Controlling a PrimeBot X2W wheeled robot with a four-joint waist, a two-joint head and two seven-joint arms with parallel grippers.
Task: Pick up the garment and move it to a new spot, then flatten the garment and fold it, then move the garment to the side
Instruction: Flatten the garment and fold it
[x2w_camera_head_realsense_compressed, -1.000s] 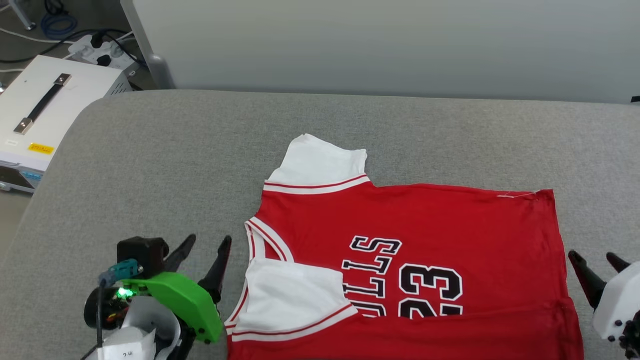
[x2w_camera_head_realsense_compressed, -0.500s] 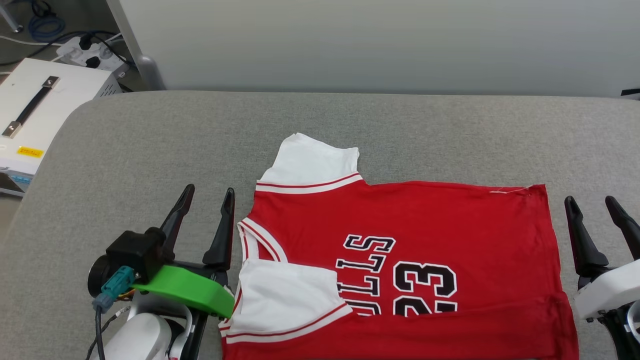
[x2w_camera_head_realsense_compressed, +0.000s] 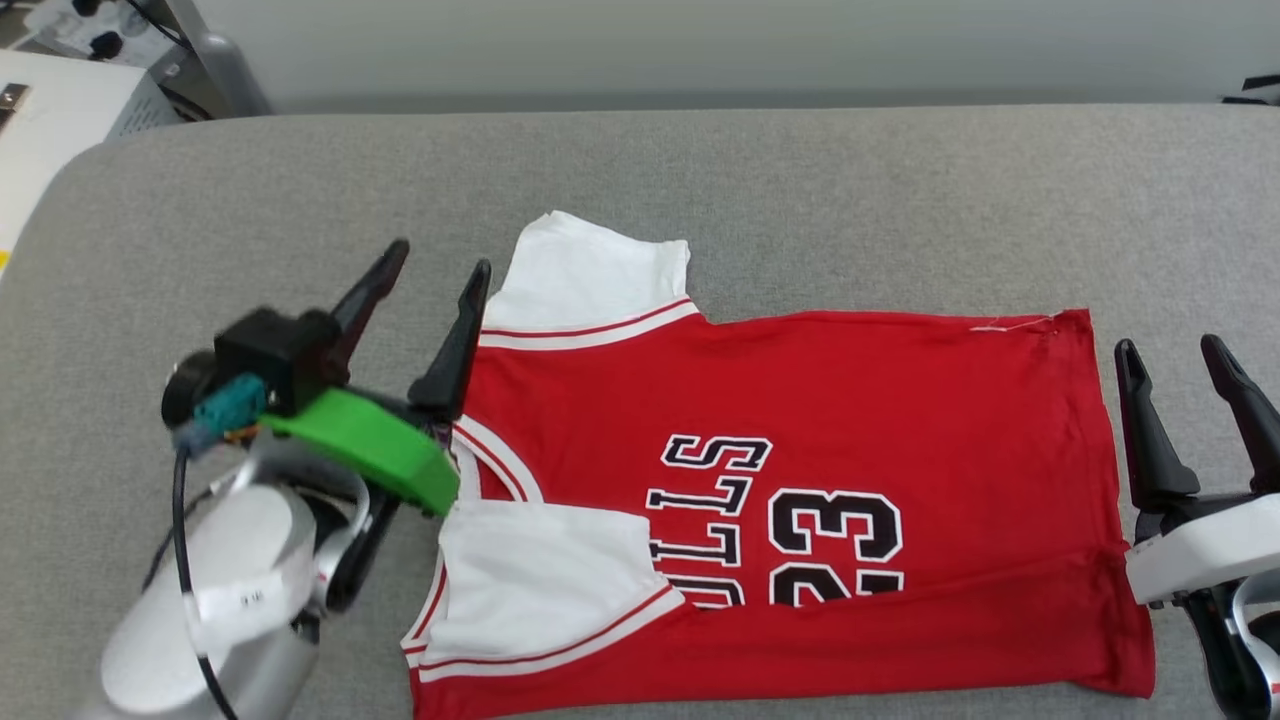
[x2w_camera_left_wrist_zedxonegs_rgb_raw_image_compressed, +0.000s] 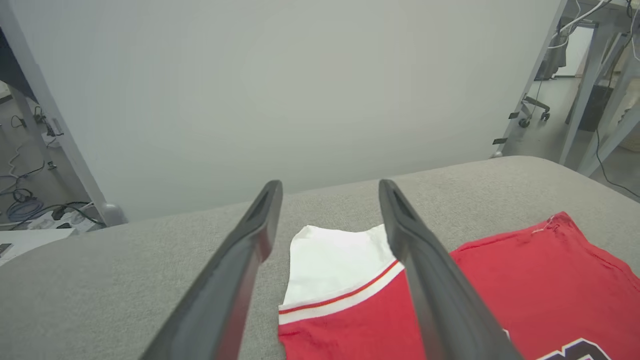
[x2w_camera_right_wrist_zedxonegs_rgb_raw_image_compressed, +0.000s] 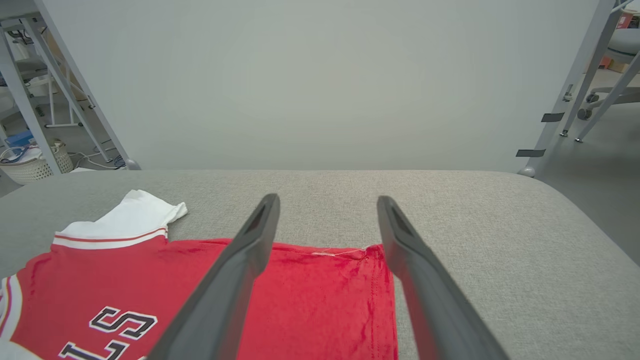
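Both grippers have advanced alongside the garment (x2w_camera_head_realsense_compressed: 800, 400).
The left gripper (x2w_camera_head_realsense_compressed: 441, 255) moved from the collar (x2w_camera_head_realsense_compressed: 500, 468) to the far white sleeve (x2w_camera_head_realsense_compressed: 590, 270); the right gripper (x2w_camera_head_realsense_compressed: 1167, 343) neared the far hem corner (x2w_camera_head_realsense_compressed: 1075, 323).

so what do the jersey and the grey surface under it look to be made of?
The garment: thin knit fabric, likely cotton or synthetic jersey; matte, lies limp with fine creases near the hem. The grey surface: looks like woven or felted upholstery over padding; heathered matte texture, rounded soft corners. Exact fibre unclear for both.
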